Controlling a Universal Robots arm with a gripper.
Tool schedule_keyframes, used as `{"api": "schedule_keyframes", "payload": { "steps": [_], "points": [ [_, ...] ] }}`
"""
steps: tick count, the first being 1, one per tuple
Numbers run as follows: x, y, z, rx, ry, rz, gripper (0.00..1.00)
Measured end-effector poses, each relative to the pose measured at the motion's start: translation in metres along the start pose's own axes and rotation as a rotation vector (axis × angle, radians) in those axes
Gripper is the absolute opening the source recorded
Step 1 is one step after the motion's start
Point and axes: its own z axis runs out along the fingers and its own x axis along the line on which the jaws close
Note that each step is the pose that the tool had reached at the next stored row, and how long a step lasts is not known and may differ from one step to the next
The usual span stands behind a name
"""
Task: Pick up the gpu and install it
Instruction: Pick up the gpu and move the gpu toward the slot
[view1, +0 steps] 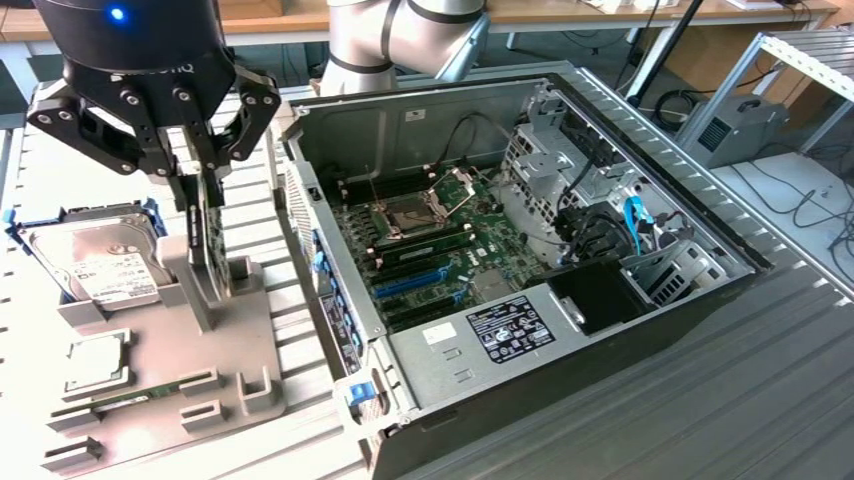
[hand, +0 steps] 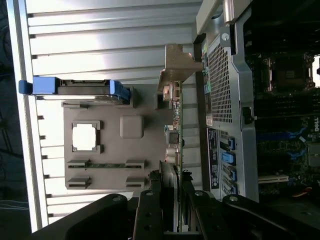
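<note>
the arm's black two-fingered gripper (view1: 199, 182) (hand: 172, 184) hangs over the flat grey fixture plate (view1: 147, 335) (hand: 150, 150) at the exterior view's left. its fingers are closed on the upper part of the gpu (view1: 204, 235) (hand: 173, 137), a thin black circuit card that stands on edge below them. in the wrist view the card runs away from the fingers to its silver metal bracket (hand: 176, 62) at the far end. the card's lower edge sits at the grey upright holder (view1: 200, 298) on the plate. whether it has come free of that holder cannot be told.

the silver boxy hard drive with blue side rails (view1: 100, 262) (hand: 80, 90) rests on the same plate, just beside the card. the open grey computer case (view1: 387, 130) (hand: 225, 75) lies at the exterior view's right, with its green motherboard (view1: 427, 245) and blue expansion slots (view1: 407, 285) (hand: 280, 135) uncovered.

the step in hand looks like the pick-up, with the grasp made and the install not yet done. getting the card into the case would call for a straight lift clear of the holder. it would need to be carried upright over the case's near wall, with the card's edge lined up along a slot and the bracket toward the rear panel.
</note>
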Motion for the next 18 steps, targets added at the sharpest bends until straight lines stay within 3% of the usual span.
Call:
{"api": "schedule_keyframes", "payload": {
  "steps": [18],
  "points": [
    [-0.0002,0.0003,-0.0103,0.0,0.0,0.0,0.26]
  ]
}}
